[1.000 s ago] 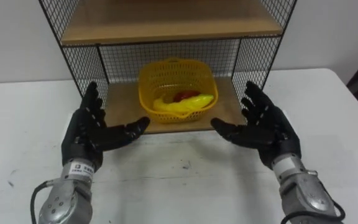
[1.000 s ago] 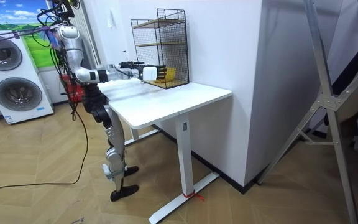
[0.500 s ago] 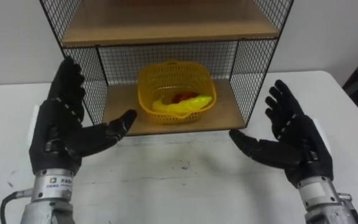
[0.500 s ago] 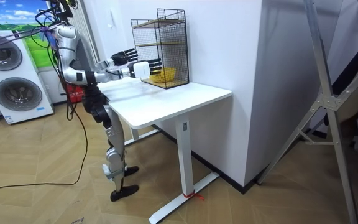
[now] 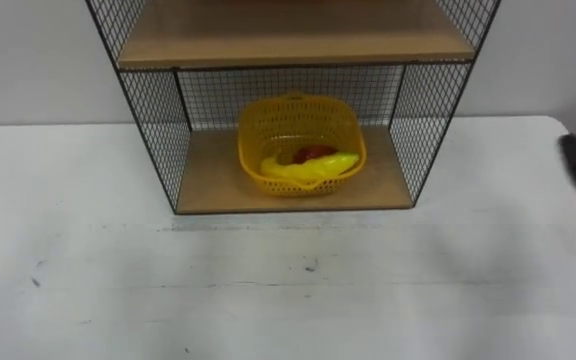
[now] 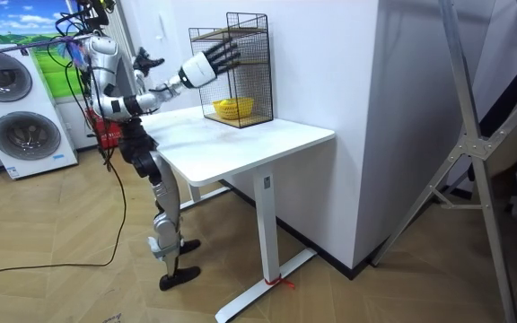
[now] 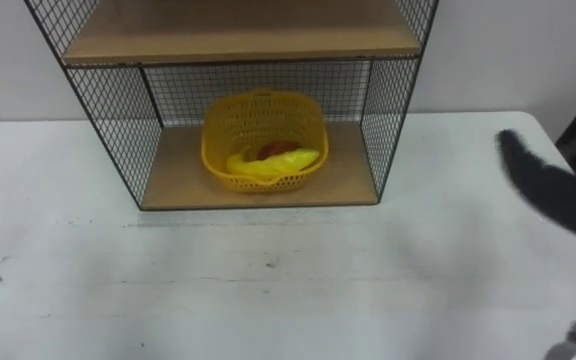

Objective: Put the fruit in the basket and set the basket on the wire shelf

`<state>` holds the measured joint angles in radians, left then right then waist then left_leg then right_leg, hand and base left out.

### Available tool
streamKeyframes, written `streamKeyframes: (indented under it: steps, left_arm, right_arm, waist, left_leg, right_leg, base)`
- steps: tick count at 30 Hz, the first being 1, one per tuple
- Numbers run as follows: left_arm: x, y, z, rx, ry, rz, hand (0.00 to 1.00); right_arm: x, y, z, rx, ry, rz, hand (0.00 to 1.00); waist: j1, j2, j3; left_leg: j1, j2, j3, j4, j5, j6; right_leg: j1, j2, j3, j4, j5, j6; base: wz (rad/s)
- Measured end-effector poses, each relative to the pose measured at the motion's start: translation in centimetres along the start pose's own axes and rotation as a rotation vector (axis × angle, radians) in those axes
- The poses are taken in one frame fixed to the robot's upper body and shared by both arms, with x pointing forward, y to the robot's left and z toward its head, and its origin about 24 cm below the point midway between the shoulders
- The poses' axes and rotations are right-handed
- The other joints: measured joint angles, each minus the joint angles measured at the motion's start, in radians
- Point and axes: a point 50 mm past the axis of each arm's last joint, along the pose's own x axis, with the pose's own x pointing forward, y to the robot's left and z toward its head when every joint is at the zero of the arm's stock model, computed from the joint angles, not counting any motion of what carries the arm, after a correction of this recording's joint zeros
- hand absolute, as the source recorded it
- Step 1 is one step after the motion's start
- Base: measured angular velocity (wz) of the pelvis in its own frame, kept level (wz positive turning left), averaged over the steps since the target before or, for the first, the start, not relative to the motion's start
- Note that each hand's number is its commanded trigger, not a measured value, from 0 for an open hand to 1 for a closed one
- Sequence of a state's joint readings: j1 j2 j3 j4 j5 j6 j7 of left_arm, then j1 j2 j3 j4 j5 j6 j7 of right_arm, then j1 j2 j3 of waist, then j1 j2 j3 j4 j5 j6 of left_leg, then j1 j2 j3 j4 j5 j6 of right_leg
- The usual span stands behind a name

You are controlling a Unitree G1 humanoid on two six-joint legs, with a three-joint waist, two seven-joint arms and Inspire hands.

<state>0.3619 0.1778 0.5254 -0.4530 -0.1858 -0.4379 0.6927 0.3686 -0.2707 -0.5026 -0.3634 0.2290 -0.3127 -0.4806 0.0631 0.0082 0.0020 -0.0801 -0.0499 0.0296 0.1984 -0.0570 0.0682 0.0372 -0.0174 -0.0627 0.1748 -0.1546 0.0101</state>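
The basket (image 5: 301, 125), yellow plastic with open lattice walls and a rounded rim, sits on the lower wooden board (image 5: 218, 182) of the wire shelf (image 5: 158, 110), roughly in the middle and clear of both mesh sides. Inside it lies a curved yellow banana (image 5: 308, 167), and a smooth red fruit (image 5: 315, 152) shows just behind it, touching it. The shelf is a black frame of thin wire mesh with flat boards of pale wood; a second board (image 5: 288, 35) spans it above the basket. It stands on the white table (image 5: 268, 290), whose smooth top carries a few small dark marks.

My right hand (image 7: 553, 195) comes in at the right edge, dark, its fingers stretched out straight, well apart from the shelf and holding nothing. In the room view it is lifted above the table with the fingers spread wide, level with the shelf's upper half. My left hand (image 6: 148, 61) is a small dark shape raised close to my head; I cannot tell how it is held. I stand at the table's end, on the room view's left.
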Motion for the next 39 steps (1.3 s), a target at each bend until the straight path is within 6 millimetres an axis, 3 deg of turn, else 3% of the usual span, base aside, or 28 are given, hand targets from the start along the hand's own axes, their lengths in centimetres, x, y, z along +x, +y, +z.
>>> streamKeyframes:
  steps: [5,6,8,13,16,19,21,22,24,26,29,31,33,34,35,36,37,39]
  left_arm:
    - [3.4,4.0,2.6,0.059,-0.186,0.267,0.00]
    - [3.8,5.0,3.0,0.060,-0.201,0.325,0.00]
    - [4.2,6.9,3.6,0.052,-0.205,0.431,0.00]
    - [4.7,12.3,2.8,0.056,-0.090,0.722,0.00]
    - [3.5,15.7,0.2,0.071,0.098,0.902,0.00]
    - [0.7,18.5,-3.8,0.102,0.354,1.069,0.00]
    - [-3.2,20.5,-6.8,0.130,0.561,1.210,0.00]
    - [-4.3,20.8,-7.5,0.158,0.610,1.231,0.00]
    - [-8.3,22.1,-8.9,0.253,0.743,1.308,0.00]
    - [-10.2,22.9,-9.3,0.285,0.795,1.362,0.00]
    - [-13.0,24.1,-9.7,0.341,0.887,1.393,0.00]
    - [-15.1,24.6,-10.0,0.373,0.960,1.416,0.00]
    - [-18.7,24.8,-10.1,0.468,1.105,1.394,0.00]
    - [-19.6,24.9,-10.0,0.481,1.138,1.393,0.00]
    - [-21.1,24.9,-9.8,0.501,1.200,1.379,0.00]
    - [-22.5,24.7,-9.8,0.533,1.272,1.334,0.00]
    - [-23.0,24.4,-9.9,0.559,1.318,1.283,0.00]
    - [-24.2,23.0,-11.0,0.681,1.498,0.961,0.00]
  right_arm:
    - [2.0,-4.5,1.9,-0.077,-0.145,-0.319,0.00]
    - [2.4,-5.8,2.2,-0.103,-0.168,-0.409,0.00]
    - [2.7,-8.0,2.3,-0.137,-0.180,-0.542,0.00]
    - [1.3,-13.4,0.1,-0.132,-0.025,-0.894,0.00]
    - [-0.9,-16.3,-2.7,-0.082,0.197,-1.061,0.00]
    - [-4.9,-18.8,-7.2,-0.039,0.495,-1.249,0.00]
    - [-10.1,-20.0,-10.5,-0.017,0.732,-1.396,0.00]
    - [-11.5,-20.2,-11.0,-0.014,0.782,-1.436,0.00]
    - [-16.7,-20.1,-12.5,0.011,0.937,-1.599,0.00]
    - [-19.5,-19.8,-12.9,0.002,1.014,-1.678,0.00]
    - [-22.4,-19.6,-13.2,-0.051,1.104,-1.710,0.00]
    - [-24.0,-19.1,-13.4,-0.074,1.164,-1.706,0.00]
    - [-25.6,-17.7,-14.0,-0.126,1.270,-1.645,0.00]
    - [-26.0,-17.2,-14.2,-0.137,1.299,-1.630,0.00]
    - [-26.8,-16.1,-14.6,-0.175,1.367,-1.589,0.00]
    - [-27.4,-15.0,-15.0,-0.212,1.437,-1.537,0.00]
    - [-27.7,-14.5,-15.1,-0.222,1.472,-1.511,0.00]
    - [-28.6,-13.7,-15.3,-0.317,1.591,-1.329,0.00]
  waist:
    - [-0.004,-0.002,-0.0002]
    - [-0.005,-0.002,-0.0038]
    - [-0.004,0.001,-0.0029]
    - [-0.016,-0.005,-0.0070]
    - [-0.009,-0.004,-0.0062]
    - [-0.001,-0.006,-0.0055]
    - [-0.003,-0.014,-0.0102]
    - [-0.003,-0.014,-0.0103]
    - [-0.010,-0.016,-0.0095]
    - [-0.011,-0.022,-0.0119]
    - [-0.014,-0.031,-0.0152]
    - [-0.022,-0.038,-0.0163]
    - [-0.033,-0.036,-0.0172]
    - [-0.035,-0.036,-0.0173]
    - [-0.035,-0.037,-0.0166]
    - [-0.036,-0.034,-0.0155]
    - [-0.042,-0.036,-0.0153]
    - [-0.071,-0.039,-0.0154]
  left_leg:
    - [-0.010,0.001,-0.009,0.006,-0.004,-0.003]
    - [-0.016,-0.001,-0.008,0.008,-0.004,-0.004]
    - [-0.020,-0.001,-0.009,0.006,-0.004,-0.004]
    - [-0.048,-0.003,-0.017,0.020,-0.004,-0.005]
    - [-0.061,-0.005,-0.021,0.016,-0.004,-0.005]
    - [-0.067,-0.006,-0.028,0.015,-0.004,-0.005]
    - [-0.066,-0.008,-0.033,0.019,-0.005,-0.006]
    - [-0.066,-0.009,-0.034,0.027,-0.007,-0.007]
    - [-0.072,-0.009,-0.034,0.056,-0.040,-0.015]
    - [-0.071,-0.014,-0.041,0.055,-0.045,-0.013]
    - [-0.062,-0.015,-0.036,0.037,-0.044,-0.014]
    - [-0.054,-0.006,-0.007,0.030,-0.044,-0.014]
    - [-0.052,0.015,0.039,0.045,-0.041,-0.020]
    - [-0.053,0.021,0.050,0.058,-0.042,-0.021]
    - [-0.057,0.026,0.051,0.079,-0.062,-0.024]
    - [-0.062,0.028,0.044,0.089,-0.076,-0.016]
    - [-0.059,0.023,0.031,0.087,-0.076,-0.016]
    - [-0.041,0.011,0.022,0.066,-0.072,-0.022]
  right_leg:
    - [-0.005,-0.004,-0.024,0.005,-0.007,-0.007]
    - [-0.016,-0.010,-0.026,0.017,-0.013,-0.007]
    - [-0.019,-0.014,-0.027,0.018,-0.014,-0.006]
    - [-0.051,-0.023,-0.050,0.050,-0.033,-0.010]
    - [-0.062,-0.022,-0.051,0.054,-0.035,-0.010]
    - [-0.061,-0.022,-0.053,0.046,-0.029,-0.006]
    - [-0.059,-0.027,-0.061,0.047,-0.035,-0.011]
    - [-0.057,-0.029,-0.065,0.048,-0.037,-0.011]
    - [-0.054,-0.035,-0.077,0.066,-0.052,-0.007]
    - [-0.053,-0.037,-0.082,0.073,-0.055,-0.005]
    - [-0.048,-0.046,-0.086,0.069,-0.053,-0.002]
    - [-0.046,-0.050,-0.087,0.069,-0.051,0.000]
    - [-0.047,-0.051,-0.084,0.069,-0.050,0.001]
    - [-0.047,-0.051,-0.086,0.069,-0.050,0.002]
    - [-0.043,-0.056,-0.104,0.070,-0.049,0.004]
    - [-0.031,-0.062,-0.131,0.067,-0.045,0.012]
    - [-0.025,-0.060,-0.130,0.062,-0.043,0.015]
    - [0.000,-0.061,-0.126,0.043,-0.039,0.021]
  base:
    - [0.05]
    - [0.03]
    - [0.00]
    - [0.11]
    - [0.03]
    - [0.07]
    - [0.11]
    - [0.16]
    - [0.10]
    - [-0.04]
    - [-0.09]
    - [-0.05]
    - [-0.14]
    - [-0.31]
    - [-0.38]
    - [-0.30]
    - [0.05]
    - [0.39]
